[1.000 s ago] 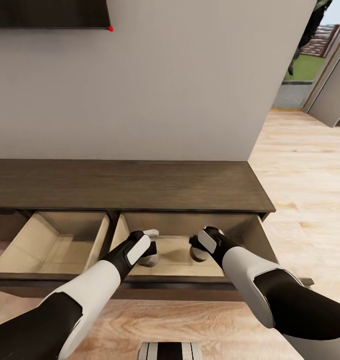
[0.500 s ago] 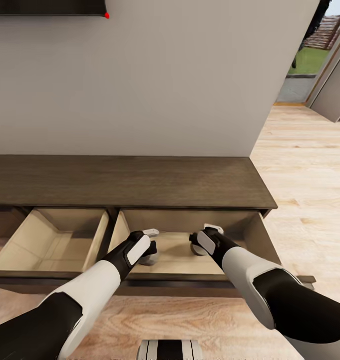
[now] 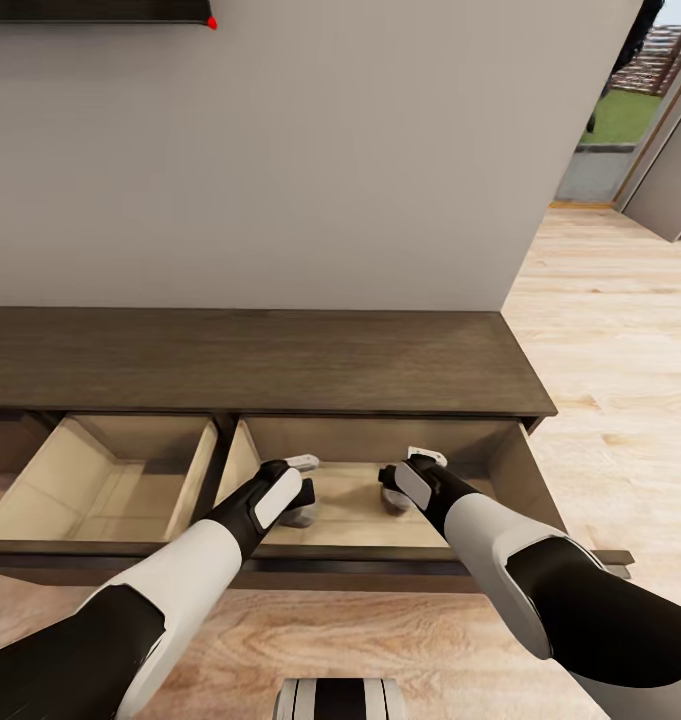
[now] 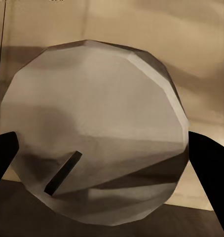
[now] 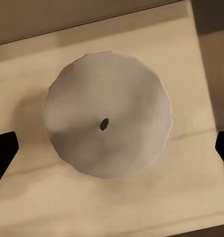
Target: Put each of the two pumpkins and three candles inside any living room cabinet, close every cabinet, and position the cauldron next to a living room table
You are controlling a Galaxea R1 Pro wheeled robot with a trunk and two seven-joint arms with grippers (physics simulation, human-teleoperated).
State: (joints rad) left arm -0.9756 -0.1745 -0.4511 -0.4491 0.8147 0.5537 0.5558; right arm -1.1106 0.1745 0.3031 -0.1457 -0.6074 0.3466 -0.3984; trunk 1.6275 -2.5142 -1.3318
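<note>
**Both arms reach into the open right drawer, a candle at each gripper**

Grey wall runs behind the long dark cabinet (image 3: 260,365), whose bare top ends at a corner on our right, where pale wood floor (image 3: 620,330) opens toward a doorway. Two drawers stand pulled out below the top: the left drawer (image 3: 110,485) shows a pale, bare interior, and the right drawer (image 3: 360,495) holds both our grippers. A dark divider separates the two, and the right drawer's front rail runs across just under our forearms.

Our left arm angles in from the lower left, its gripper (image 3: 302,492) low near the drawer's left wall. Our right arm comes in from the lower right, its gripper (image 3: 400,480) near the drawer's middle, well apart from the left one.

From the left wrist, a candle (image 4: 94,148) sits between the dark fingertips (image 4: 210,173), tilted so its wick points aside; the fingers press at its sides, clamped on it.

From the right wrist, a second candle (image 5: 108,126) stands upright on the drawer floor, wick up, with the fingertips (image 5: 3,150) spread wide and clear of it on both sides.
</note>
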